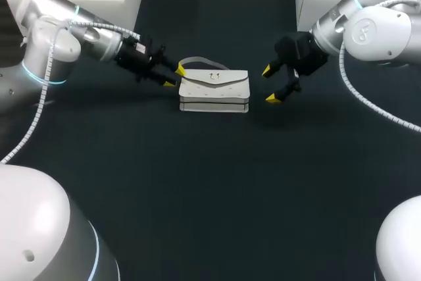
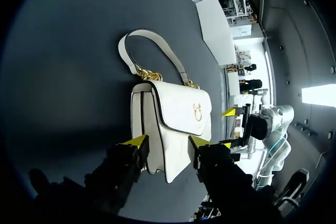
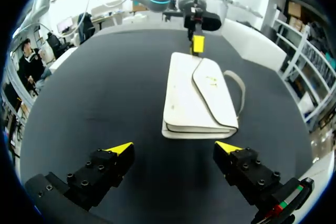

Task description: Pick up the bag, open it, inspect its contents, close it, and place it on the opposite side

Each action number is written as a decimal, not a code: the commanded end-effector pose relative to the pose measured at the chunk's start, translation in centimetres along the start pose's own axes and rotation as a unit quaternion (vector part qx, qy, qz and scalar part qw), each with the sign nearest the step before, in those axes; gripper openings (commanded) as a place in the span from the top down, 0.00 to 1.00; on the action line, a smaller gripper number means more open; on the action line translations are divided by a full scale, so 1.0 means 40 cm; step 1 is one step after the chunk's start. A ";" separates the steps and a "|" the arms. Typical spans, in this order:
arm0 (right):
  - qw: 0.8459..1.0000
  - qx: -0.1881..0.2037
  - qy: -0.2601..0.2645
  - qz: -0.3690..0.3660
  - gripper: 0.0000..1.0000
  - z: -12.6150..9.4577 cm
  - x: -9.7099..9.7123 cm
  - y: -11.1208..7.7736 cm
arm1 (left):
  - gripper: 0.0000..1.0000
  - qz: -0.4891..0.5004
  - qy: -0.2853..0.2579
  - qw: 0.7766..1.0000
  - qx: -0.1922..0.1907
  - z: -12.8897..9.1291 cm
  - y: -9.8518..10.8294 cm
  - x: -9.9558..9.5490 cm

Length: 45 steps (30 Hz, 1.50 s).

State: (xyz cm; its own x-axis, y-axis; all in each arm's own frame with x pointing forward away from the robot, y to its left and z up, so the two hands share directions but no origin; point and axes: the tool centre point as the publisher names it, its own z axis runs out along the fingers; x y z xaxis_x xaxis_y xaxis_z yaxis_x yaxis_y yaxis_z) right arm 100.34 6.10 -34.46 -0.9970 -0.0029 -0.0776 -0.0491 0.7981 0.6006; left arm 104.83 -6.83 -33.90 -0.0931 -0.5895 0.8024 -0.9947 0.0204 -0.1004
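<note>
**White bag flat on the bench between two spread grippers**

The white bag (image 1: 214, 90) lies flat on the dark bench (image 1: 197, 189) in the upper middle of the head view, flap up, with its strap (image 1: 200, 62) curled toward the frame's top. The left gripper (image 1: 174, 76) sits at the bag's left end — fingers apart, the bag's end just between the yellow tips. The right gripper (image 1: 271, 84) hangs near the right end — fingers wide apart, clear of the bag.

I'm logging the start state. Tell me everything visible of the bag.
The bag is a white, leather-looking handbag with a closed flap, gold clasp and a strap joined by gold chain links. It lies flat on the dark table, flap up, strap resting beside it. The left gripper has open jaws at one end; contact is unclear. The right gripper is apart.
</note>
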 end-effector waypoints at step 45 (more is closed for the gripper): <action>0.961 0.194 -0.191 -0.058 0.00 -0.016 0.057 0.247 | 0.00 0.520 -0.252 0.798 -0.171 -0.266 -0.076 0.180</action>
State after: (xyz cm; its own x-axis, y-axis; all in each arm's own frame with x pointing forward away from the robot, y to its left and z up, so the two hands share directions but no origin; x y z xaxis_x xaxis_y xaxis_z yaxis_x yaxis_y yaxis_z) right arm 97.82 12.64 -27.31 -0.9457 -0.0079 -0.3249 -0.1216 0.9358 0.3310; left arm 106.09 -2.00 -22.25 -0.9224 -0.3836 0.0457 -0.3606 0.8125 -0.4581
